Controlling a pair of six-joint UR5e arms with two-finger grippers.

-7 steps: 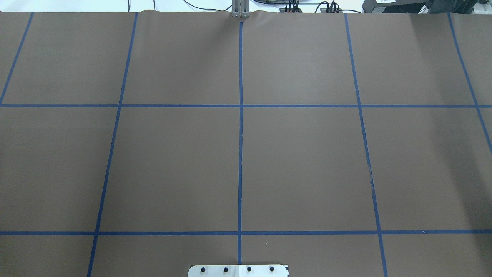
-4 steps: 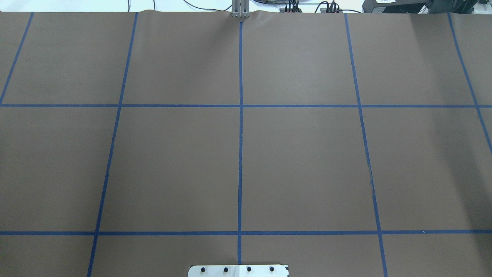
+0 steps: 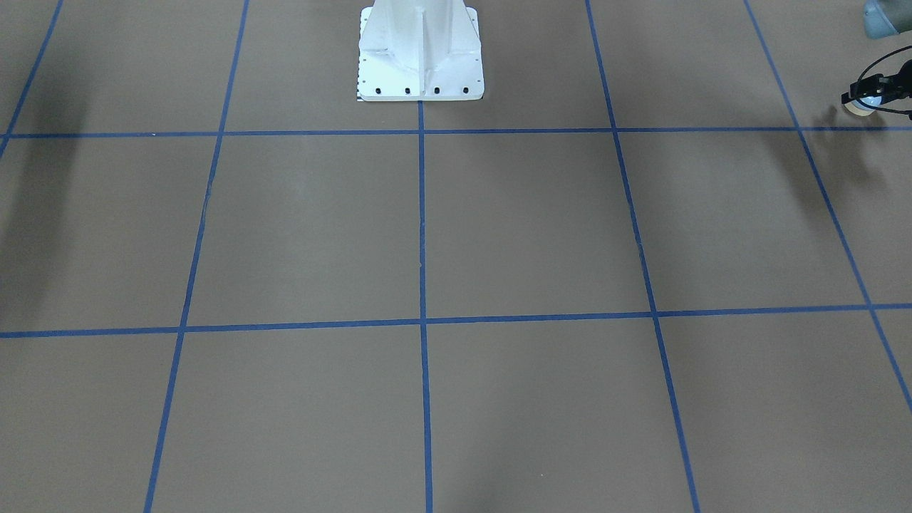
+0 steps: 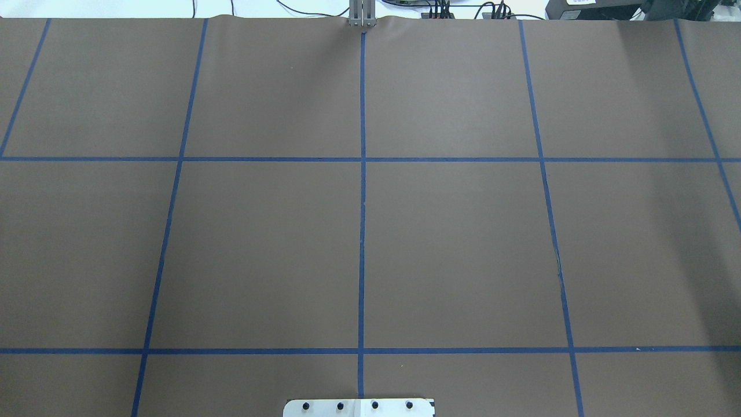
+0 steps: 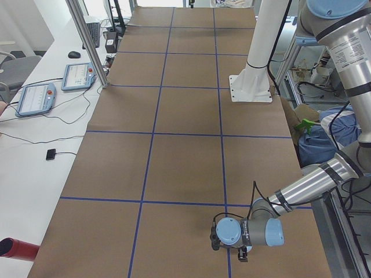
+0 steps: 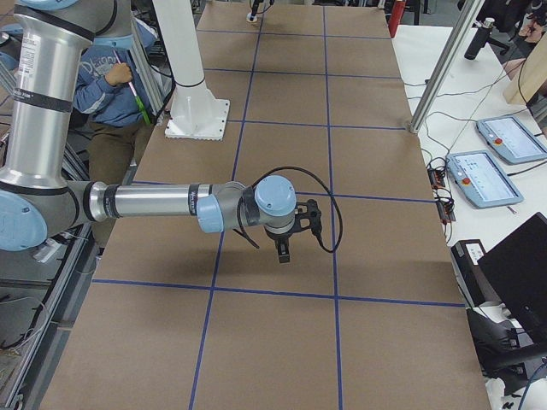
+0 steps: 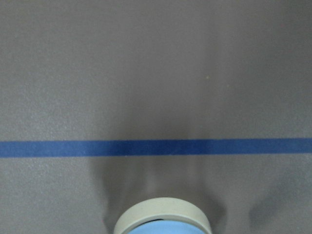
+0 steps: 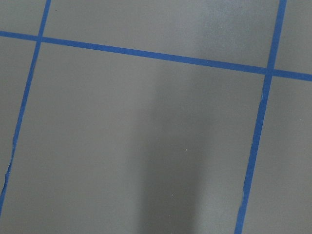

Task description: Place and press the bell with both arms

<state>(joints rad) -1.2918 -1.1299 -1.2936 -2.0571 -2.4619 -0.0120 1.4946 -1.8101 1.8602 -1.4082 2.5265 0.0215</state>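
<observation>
Nothing has shifted in the overhead view since a second ago: the brown worktop (image 4: 260, 249) and its grid of blue tape lie just as they did.

My left pincer (image 3: 863, 100) is open around the bell (image 3: 858, 108), with black fingers on either side of it. It is spread wide. It hangs a little above the worktop at the far left end, and its shadow falls apart from it on the brown sheet. From the left side camera this pincer (image 5: 243, 253) points down, close to one of the long tape lines. My left wrist camera catches the bell (image 7: 163, 218) at the bottom edge of its view. There it shows a round cream rim with light blue just inside it, and the rest is cut off. A blue tape line (image 7: 156, 147) runs straight across ahead of the bell, and a soft shadow reaches from the bell to that line.

My right pincer (image 6: 285, 249) hangs over the worktop on an arm stretched out level, fingers pointing down and touching nothing. I cannot tell from that side view whether it is open or closed, and my right wrist camera shows only brown sheet and tape.

The white pedestal (image 3: 420, 50) stands at the middle of the robot's edge.
</observation>
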